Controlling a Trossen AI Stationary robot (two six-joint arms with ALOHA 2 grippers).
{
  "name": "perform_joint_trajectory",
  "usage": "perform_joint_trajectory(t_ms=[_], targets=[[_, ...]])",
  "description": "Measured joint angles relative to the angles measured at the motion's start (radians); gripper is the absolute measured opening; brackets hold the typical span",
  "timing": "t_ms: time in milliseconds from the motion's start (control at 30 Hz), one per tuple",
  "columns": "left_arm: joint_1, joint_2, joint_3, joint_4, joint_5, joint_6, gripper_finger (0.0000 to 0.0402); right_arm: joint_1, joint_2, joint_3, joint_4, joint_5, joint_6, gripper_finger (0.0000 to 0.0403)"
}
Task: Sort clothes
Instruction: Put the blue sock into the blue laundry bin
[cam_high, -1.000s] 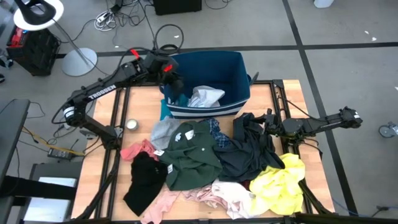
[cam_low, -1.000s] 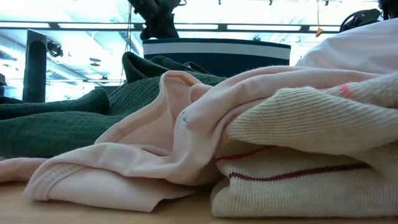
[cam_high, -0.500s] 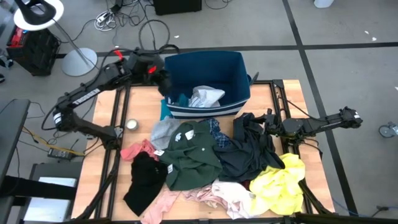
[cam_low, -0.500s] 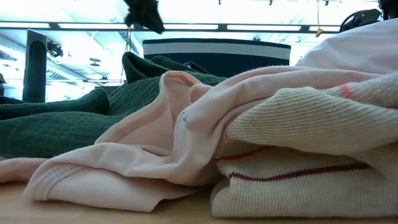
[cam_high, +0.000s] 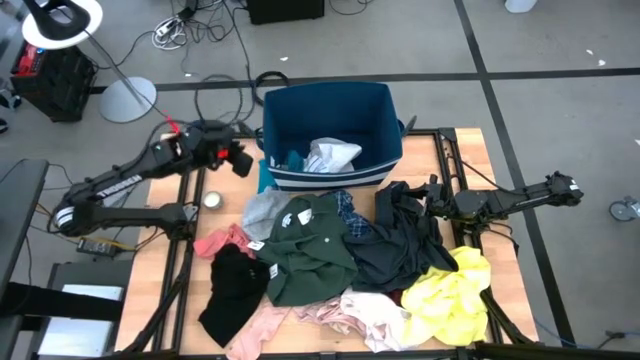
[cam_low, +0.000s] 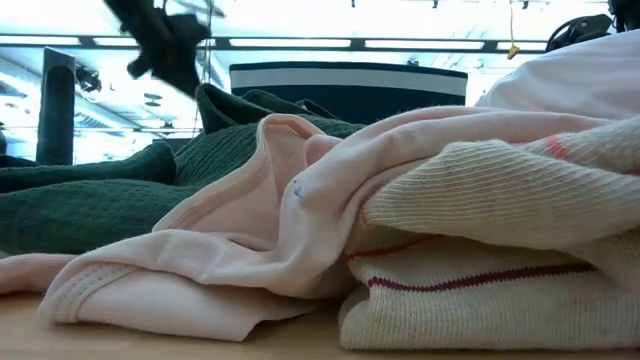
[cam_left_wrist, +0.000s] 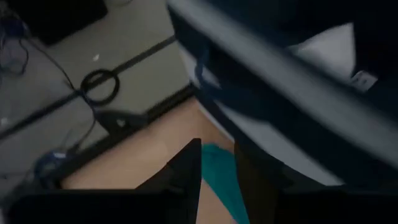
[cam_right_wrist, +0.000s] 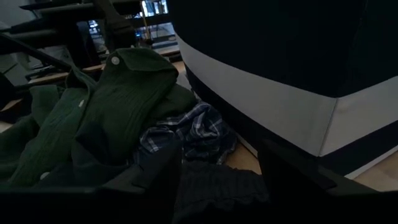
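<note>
Bench (cam_high: 165, 190) with clothes (cam_high: 340, 260) heaped across its middle and front; navy bin (cam_high: 330, 130) at the rear.
Bin: holds white (cam_high: 330, 155) and teal pieces. Left end effector (cam_high: 240, 163): raised beside the bin's left wall, fingers parted, empty. Right end effector (cam_high: 432, 205): low at the pile's right edge, fingers apart, gripping nothing.

Ribbed cream knit garment (cam_low: 500, 215) looks coarse; pale pink cotton garment (cam_low: 260, 240) smooth and matt; dark green textured knit shirt (cam_high: 315, 250); light wooden worktop (cam_high: 225, 170) matt.

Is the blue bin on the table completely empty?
No, in the high view the blue bin holds a white garment and a bit of teal fabric.
</note>
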Motion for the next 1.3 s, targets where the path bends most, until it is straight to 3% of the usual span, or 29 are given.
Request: perform_joint_trajectory(t_ms=[200,433,800,1133,1200,1300], targets=[[0.068,0.002,-0.222,0.156,0.051,-0.090,0.0101,0.000,0.000,0.000,0.000,0.000,0.000,0.0216],[0.186,0.068,-0.385,0.385,0.237,-0.110,0.0101,0.000,0.000,0.000,0.000,0.000,0.000,0.0216],[0.240,0.320,-0.410,0.603,0.360,0.076,0.0101,0.000,0.000,0.000,0.000,0.000,0.000,0.0216],[0.242,0.531,-0.410,0.720,0.371,0.154,0.0099,0.000,0.000,0.000,0.000,0.000,0.000,0.0216],[0.243,0.554,-0.408,0.719,0.371,0.135,0.0085,0.000,0.000,0.000,0.000,0.000,0.000,0.0216],[0.250,0.547,-0.406,0.701,0.400,0.106,0.0025,0.000,0.000,0.000,0.000,0.000,0.000,0.0216]])
